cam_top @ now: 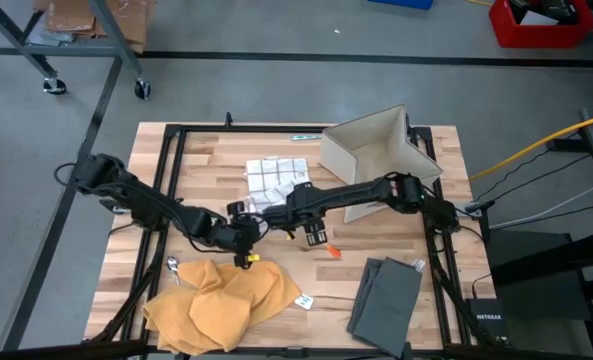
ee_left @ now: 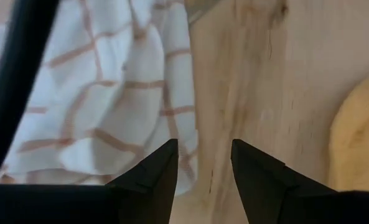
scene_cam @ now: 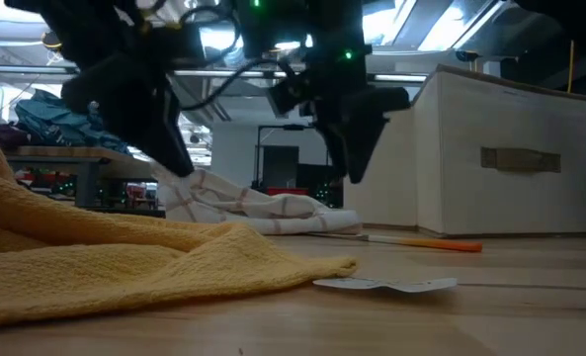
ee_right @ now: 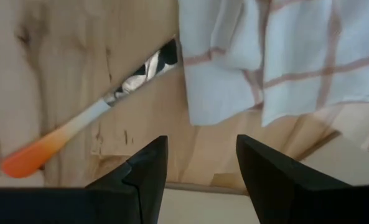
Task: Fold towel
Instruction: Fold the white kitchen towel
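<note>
The white towel with red-brown checks (cam_top: 273, 178) lies crumpled on the table's middle, toward the far side; it also shows in the low view as the towel (scene_cam: 253, 208). My left gripper (cam_top: 244, 240) hangs open just near of it, and in its wrist view the open fingers (ee_left: 203, 152) stand over the towel's near edge (ee_left: 109, 93) and bare wood. My right gripper (cam_top: 314, 236) is open too, to the towel's right and near side; its wrist view (ee_right: 201, 149) looks down on a towel corner (ee_right: 284, 56). In the low view both grippers (scene_cam: 169, 138) (scene_cam: 357, 138) hang above the tabletop.
A yellow cloth (cam_top: 221, 300) lies bunched at the near left, a folded grey cloth (cam_top: 386, 295) at the near right. An open box (cam_top: 376, 150) stands far right of the towel. An orange-handled paintbrush (ee_right: 78, 127), a spoon (cam_top: 173, 265) and a small card (cam_top: 304, 300) lie on the wood.
</note>
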Controlling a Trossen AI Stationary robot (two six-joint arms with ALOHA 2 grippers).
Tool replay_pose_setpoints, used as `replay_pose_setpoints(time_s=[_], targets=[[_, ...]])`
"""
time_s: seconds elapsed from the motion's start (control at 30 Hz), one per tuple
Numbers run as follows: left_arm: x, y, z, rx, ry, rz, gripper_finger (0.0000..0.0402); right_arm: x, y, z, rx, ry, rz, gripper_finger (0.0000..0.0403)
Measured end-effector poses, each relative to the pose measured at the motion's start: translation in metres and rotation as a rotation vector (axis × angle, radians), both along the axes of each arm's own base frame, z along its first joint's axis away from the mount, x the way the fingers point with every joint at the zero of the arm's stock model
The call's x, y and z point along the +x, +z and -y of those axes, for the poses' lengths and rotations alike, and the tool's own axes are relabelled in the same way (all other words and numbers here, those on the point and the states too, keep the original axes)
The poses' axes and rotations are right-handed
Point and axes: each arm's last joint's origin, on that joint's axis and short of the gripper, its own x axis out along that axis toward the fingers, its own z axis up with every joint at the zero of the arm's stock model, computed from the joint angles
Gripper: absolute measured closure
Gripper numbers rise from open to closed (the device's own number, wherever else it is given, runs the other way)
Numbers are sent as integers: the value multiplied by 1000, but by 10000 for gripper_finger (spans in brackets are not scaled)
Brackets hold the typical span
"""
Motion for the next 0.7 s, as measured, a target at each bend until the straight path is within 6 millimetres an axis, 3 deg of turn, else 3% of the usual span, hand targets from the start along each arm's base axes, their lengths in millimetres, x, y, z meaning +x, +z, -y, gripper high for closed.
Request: replay_pose_setpoints(time_s=[0.27, 0.7], targets=[[6, -22, 3, 7, 22, -72, 260, -5, -20, 1, -1, -3, -35, 207], [13, -41, -3, 38, 30, -132, 260, -2, -50, 2, 14, 20, 41, 207]])
